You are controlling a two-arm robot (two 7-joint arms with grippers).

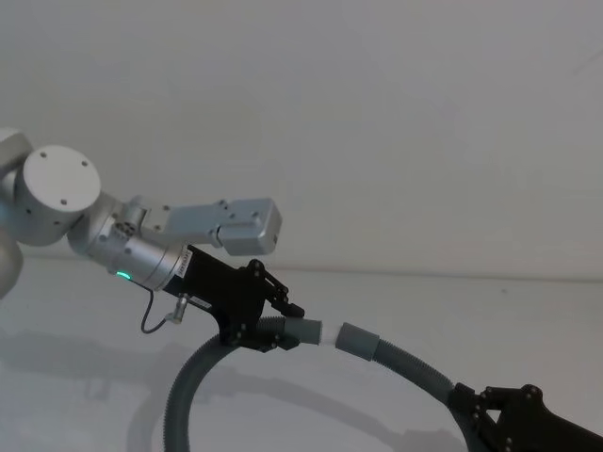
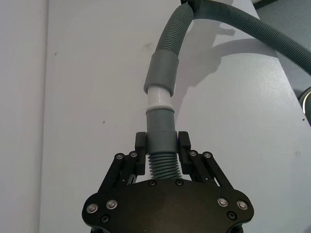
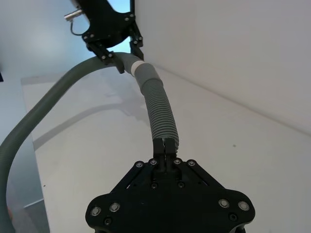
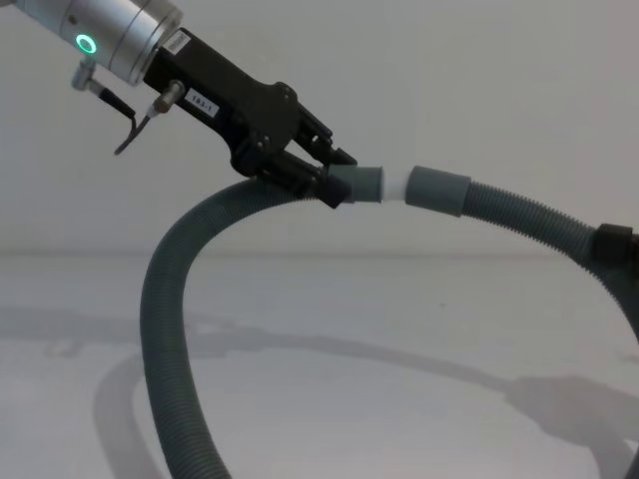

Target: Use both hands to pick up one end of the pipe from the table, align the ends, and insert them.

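Four views: head, chest, two wrist cams.
Head looks forward and down at the bench (image 1: 528, 311); chest sits lower, side-on. Each wrist cam looks close along its own pincer. All four share the cuff joint (image 4: 404, 187) of the pipe (image 4: 170, 329).

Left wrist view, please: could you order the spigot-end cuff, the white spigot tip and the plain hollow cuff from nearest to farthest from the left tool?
1. Spigot-end cuff, clamped in the left tool.
2. White spigot tip, just beyond that cuff.
3. Plain hollow cuff, farthest, over the tip's far end.
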